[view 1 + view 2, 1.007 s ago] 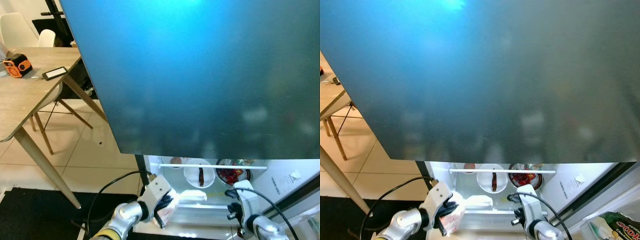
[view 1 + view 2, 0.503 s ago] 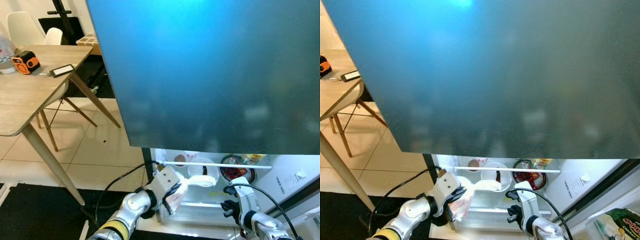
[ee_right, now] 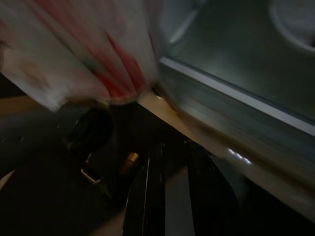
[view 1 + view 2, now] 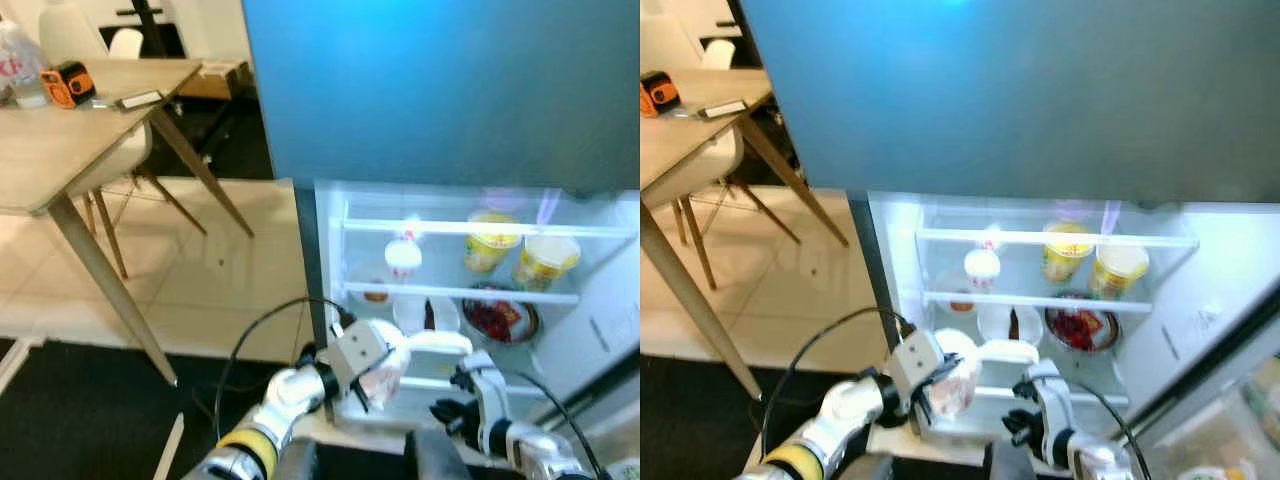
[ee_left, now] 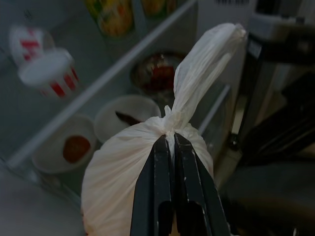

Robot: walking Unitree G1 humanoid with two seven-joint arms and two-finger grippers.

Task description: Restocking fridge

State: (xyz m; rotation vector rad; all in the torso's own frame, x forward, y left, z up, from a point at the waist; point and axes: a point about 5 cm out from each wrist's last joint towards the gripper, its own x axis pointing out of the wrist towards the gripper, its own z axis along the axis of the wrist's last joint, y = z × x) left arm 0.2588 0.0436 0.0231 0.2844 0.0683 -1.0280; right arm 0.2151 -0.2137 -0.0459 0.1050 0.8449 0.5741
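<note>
The fridge (image 4: 330,300) stands open before me, its shelves lit. A knotted white plastic bag (image 4: 388,362) with something reddish inside hangs at the fridge's lower front edge. My left gripper (image 5: 170,141) is shut on the bag (image 5: 128,172) just below its knot, and the bag's twisted tail (image 5: 209,59) points to the right. My right gripper (image 4: 448,410) hangs low beside the bag, in front of the bottom shelf. Its fingers (image 3: 147,191) stand slightly open with nothing between them.
The upper shelf holds two yellow cups (image 4: 487,245) and two red-striped white cups (image 4: 403,258). Below sit a white bowl (image 4: 425,313), a bowl of red food (image 4: 500,318) and a small dish (image 4: 375,292). A wooden table (image 4: 60,150) and chairs stand left. A black mat (image 4: 90,420) lies underfoot.
The camera has dropped and turned, so the fridge's shelves now show. My left gripper has carried the bag a little further toward the fridge. The right arm stays low.
</note>
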